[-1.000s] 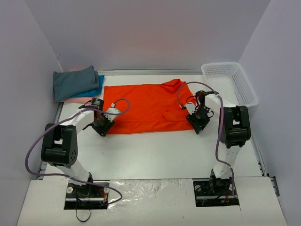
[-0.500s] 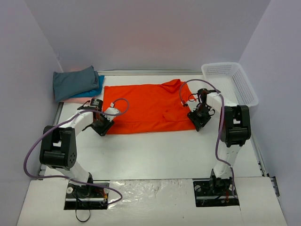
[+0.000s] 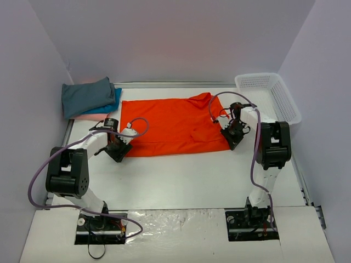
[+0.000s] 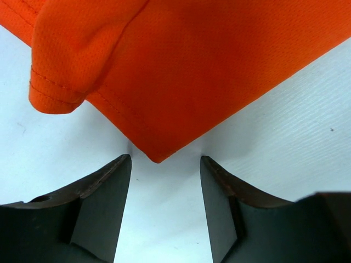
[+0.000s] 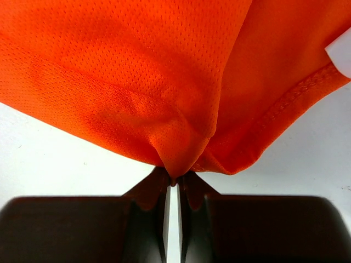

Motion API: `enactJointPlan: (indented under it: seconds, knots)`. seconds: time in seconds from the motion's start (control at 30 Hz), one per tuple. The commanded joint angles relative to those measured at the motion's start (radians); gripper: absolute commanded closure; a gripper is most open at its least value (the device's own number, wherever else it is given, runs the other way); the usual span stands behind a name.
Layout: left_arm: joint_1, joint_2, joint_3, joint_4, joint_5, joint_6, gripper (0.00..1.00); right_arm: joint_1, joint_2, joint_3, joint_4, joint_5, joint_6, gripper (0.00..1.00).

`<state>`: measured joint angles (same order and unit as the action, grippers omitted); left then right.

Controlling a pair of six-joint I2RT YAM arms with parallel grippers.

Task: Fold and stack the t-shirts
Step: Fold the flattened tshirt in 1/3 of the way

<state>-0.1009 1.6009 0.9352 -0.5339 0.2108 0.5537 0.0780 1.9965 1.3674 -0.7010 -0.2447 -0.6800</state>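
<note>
The right hand (image 5: 173, 183) pinches a bunched edge of the orange t-shirt (image 5: 137, 82) over the white table (image 5: 55, 159).

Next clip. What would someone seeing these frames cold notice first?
The bright orange t-shirt spread across the middle of the white table dominates. The right gripper is pinched shut on its near right corner, while the left gripper sits open, the near left corner just reaching between its fingers. A folded pile topped by a grey-teal shirt lies far left, and a white mesh basket sits far right.
</note>
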Motion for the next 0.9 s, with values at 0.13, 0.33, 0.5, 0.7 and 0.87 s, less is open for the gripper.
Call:
enactJointPlan:
  seconds: [0.13,0.33,0.5,0.7,0.87]
  knots:
    - [0.007,-0.052,-0.010,0.023,0.019,0.018,0.46,-0.001,0.033,-0.007,-0.032,-0.027,-0.003,1.00]
    - [0.009,-0.015,0.013,0.011,0.078,0.017,0.45,-0.001,0.038,-0.002,-0.034,-0.028,-0.001,1.00]
    - [0.009,0.030,0.031,0.018,0.099,0.011,0.50,-0.003,0.041,-0.010,-0.032,-0.034,-0.003,1.00]
    - [0.009,0.066,0.050,0.022,0.104,0.009,0.81,-0.001,0.044,-0.016,-0.031,-0.036,-0.006,1.00]
    - [0.009,0.082,0.056,0.014,0.110,0.011,0.98,-0.003,0.042,-0.022,-0.028,-0.030,-0.004,1.00]
